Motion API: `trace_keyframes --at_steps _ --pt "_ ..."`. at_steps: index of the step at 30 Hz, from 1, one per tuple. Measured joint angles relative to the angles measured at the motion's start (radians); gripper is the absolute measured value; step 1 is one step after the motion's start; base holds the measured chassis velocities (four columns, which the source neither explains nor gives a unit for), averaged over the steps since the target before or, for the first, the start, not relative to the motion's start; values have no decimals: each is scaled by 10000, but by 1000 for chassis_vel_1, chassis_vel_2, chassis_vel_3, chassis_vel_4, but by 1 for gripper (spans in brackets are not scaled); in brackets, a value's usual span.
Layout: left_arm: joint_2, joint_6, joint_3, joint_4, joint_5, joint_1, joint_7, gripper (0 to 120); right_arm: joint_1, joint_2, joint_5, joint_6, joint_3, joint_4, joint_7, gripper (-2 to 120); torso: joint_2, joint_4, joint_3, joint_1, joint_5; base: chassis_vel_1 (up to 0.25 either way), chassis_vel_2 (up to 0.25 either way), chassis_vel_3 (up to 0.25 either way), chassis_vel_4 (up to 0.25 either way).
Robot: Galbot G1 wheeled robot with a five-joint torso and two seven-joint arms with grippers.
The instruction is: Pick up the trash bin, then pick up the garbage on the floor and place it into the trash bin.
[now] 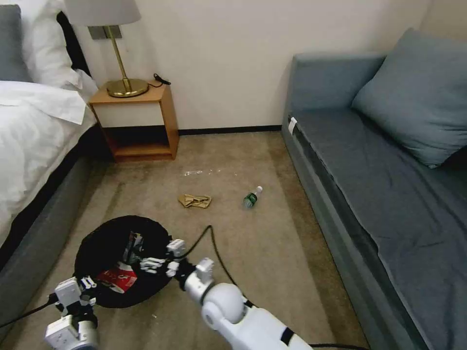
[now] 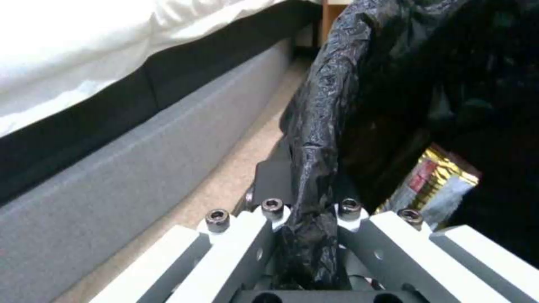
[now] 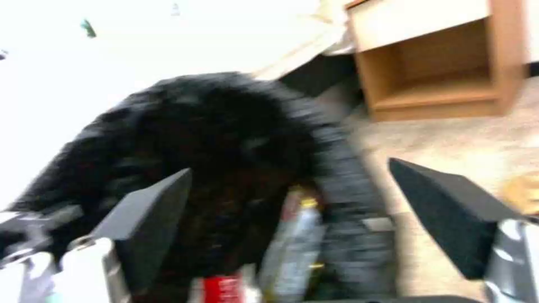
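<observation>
Lower left of head view: left gripper [image 1: 87,284] pinching trash bin [image 1: 104,243] by bag rim; thin liner may slip; right gripper [image 1: 163,260] wide over bin; bottle [image 1: 252,197], paper [image 1: 195,201] mid-floor.

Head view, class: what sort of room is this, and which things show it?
Likely a hotel-style bedroom: a bed with white linen, a wooden bedside table carrying a brass lamp, and a grey-blue fabric sofa on beige carpet.
</observation>
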Motion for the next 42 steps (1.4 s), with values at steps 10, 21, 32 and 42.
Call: trace_keyframes --at_steps 10,21,32,42 --pt "-8 -157 -74 64 67 -5 -165 3 -200 -363 -709 251 2162 -945 67 100 0 -1 0 0 0 0 0 0 0" --pt "-76 -343 -88 99 341 89 -210 3 22 -417 -1382 132 3166 -2696 1075 100 0 -1 0 0 0 0 0 0 0" --pt "-124 -398 -97 145 401 104 -218 3 240 -333 -1273 556 3195 -3199 1163 100 0 0 0 0 -1 0 0 0 0" --pt "-83 -468 -120 273 375 84 -226 3 279 -255 -1301 551 3148 -3290 1237 100 0 0 0 1 -2 -55 56 52 -61"
